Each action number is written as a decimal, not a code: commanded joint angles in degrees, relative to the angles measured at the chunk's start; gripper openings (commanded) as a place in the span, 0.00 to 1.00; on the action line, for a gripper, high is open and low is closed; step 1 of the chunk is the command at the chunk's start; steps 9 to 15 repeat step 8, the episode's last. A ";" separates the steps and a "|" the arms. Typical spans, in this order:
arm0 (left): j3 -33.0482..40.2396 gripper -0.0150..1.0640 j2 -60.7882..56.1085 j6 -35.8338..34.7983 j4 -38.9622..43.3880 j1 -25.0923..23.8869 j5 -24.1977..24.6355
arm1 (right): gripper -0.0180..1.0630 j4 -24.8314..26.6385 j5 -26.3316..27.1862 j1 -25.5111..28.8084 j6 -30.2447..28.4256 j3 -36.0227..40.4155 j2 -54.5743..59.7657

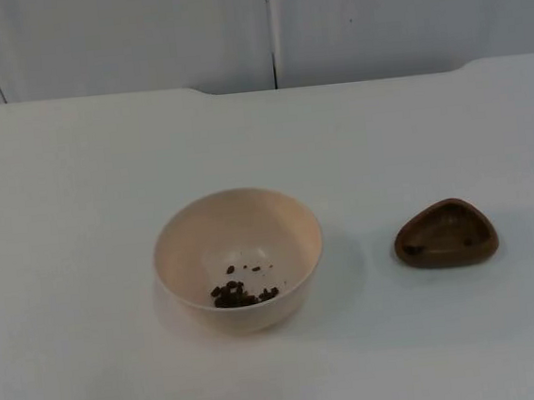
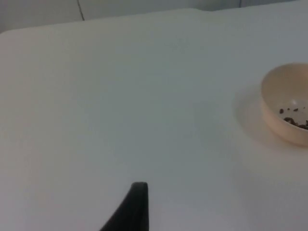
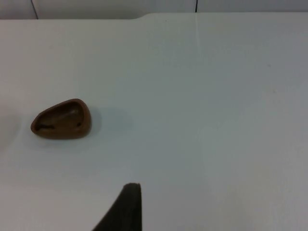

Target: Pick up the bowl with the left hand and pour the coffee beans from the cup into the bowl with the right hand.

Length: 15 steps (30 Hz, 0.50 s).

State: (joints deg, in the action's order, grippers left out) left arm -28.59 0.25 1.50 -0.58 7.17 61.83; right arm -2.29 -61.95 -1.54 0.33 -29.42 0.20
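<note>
Beans [image 1: 241, 294] lie in a small dark heap at the bottom of the bowl [image 1: 239, 258], with a few loose ones scattered just beside the heap. The bowl is round, deep and pale cream, standing upright on the table [image 1: 76, 180]; from the left wrist it [image 2: 287, 103] sits well ahead of the left gripper's fingertip [image 2: 132, 209] and off to one side, with bare table between them. The cup [image 1: 445, 234] is a low brown wooden dish of rounded triangular outline, darker inside, with what look like one or two dark specks in its hollow; whether those are beans cannot be told. It stands on the table apart from the bowl, on the right arm's side. Seen from the right wrist, the cup [image 3: 61, 120] lies ahead of the right gripper's fingertip [image 3: 126, 209] and off to one side, not touching it. Of each gripper a single black fingertip shows, above the table, so whether either is apart or together cannot be told; neither touches bowl or cup. The table is plain white and matte, with soft shadows beside both vessels. At its far edge it meets the grey wall [image 1: 400, 7], whose panels are parted by a dark vertical seam.
</note>
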 commanded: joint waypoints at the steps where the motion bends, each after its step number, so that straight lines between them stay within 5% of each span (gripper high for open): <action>1: 0.22 0.99 -0.25 -0.22 0.20 -1.98 -0.13 | 0.99 -0.16 0.31 0.20 0.08 -0.11 -0.20; 8: 0.22 0.99 -0.25 -0.22 0.20 -6.92 -0.13 | 0.99 -0.16 0.31 0.20 0.08 -0.11 -0.20; 15: 0.22 0.99 -0.25 -0.22 0.20 -6.92 -0.13 | 0.99 -0.16 0.31 0.20 0.08 -0.11 -0.20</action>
